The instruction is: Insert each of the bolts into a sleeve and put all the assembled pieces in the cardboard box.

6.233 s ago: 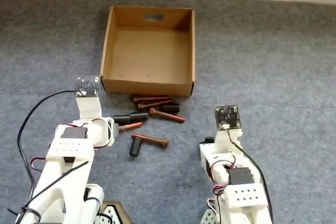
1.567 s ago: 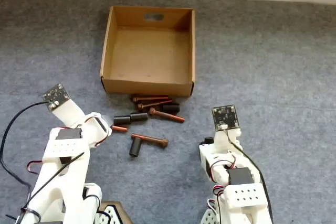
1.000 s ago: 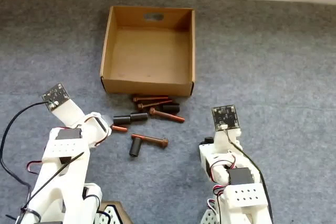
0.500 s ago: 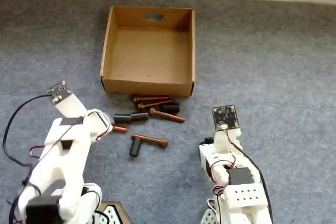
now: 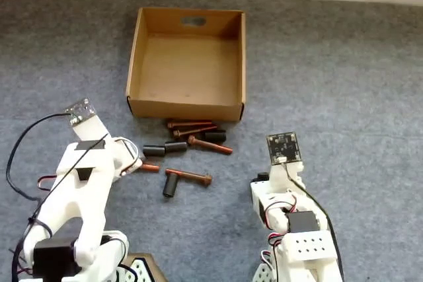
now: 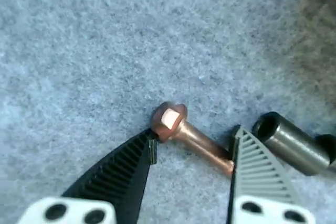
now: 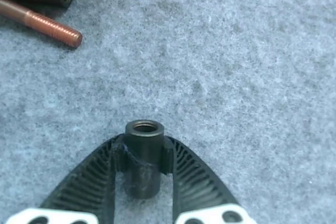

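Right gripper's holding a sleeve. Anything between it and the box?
Loose bolts and spare sleeves lie on the carpet before the near wall of the box, partly across that line. The held sleeve in the right gripper would have to clear them and the wall.

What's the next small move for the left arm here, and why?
Probably twist the left claw a little before closing. It is open around the bolt on the carpet, but the bolt lies slantwise, head at one side and tip at the other, so closing now might pinch it end to end. The right claw already holds a sleeve, opening up.
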{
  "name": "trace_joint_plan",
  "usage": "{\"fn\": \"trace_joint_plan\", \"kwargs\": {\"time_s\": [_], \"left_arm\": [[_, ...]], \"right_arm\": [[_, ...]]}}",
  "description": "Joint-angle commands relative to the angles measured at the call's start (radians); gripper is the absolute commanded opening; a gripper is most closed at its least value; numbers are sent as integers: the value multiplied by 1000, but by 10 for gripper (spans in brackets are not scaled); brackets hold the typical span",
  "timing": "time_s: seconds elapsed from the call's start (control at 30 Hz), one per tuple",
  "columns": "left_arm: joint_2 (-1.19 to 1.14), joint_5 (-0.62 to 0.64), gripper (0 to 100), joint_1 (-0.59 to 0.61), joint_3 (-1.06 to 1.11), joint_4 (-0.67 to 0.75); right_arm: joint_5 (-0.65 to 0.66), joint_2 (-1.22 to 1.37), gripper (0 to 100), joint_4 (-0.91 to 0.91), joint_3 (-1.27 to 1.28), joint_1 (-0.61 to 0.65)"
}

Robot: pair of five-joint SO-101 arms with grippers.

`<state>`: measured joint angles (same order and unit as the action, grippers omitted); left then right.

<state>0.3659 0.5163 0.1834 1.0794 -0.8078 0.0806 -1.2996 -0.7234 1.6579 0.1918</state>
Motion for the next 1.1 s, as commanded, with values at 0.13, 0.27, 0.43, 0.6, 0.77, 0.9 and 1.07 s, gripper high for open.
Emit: {"fn": "trace_joint_plan", "kwargs": {"time_s": [0.13,0.27,0.43,0.6,0.77,0.9,1.07], "left_arm": [[-2,-152,66,-4,-70,-123],[-2,-267,20,-4,-71,-153],[-2,-525,8,-8,-71,-150],[-2,-683,8,-12,-73,-150],[-1,-680,8,-48,-73,-155],[2,-680,8,-120,-73,-178],[160,-678,8,-157,-67,-236]], "right_arm": [[11,-7,5,13,-2,-2],[11,-7,5,13,-2,-2],[11,-7,5,13,-2,-2],[11,-7,5,13,-2,-2],[11,-7,5,13,-2,-2],[11,-7,5,13,-2,-2],[11,-7,5,13,-2,-2]]}}
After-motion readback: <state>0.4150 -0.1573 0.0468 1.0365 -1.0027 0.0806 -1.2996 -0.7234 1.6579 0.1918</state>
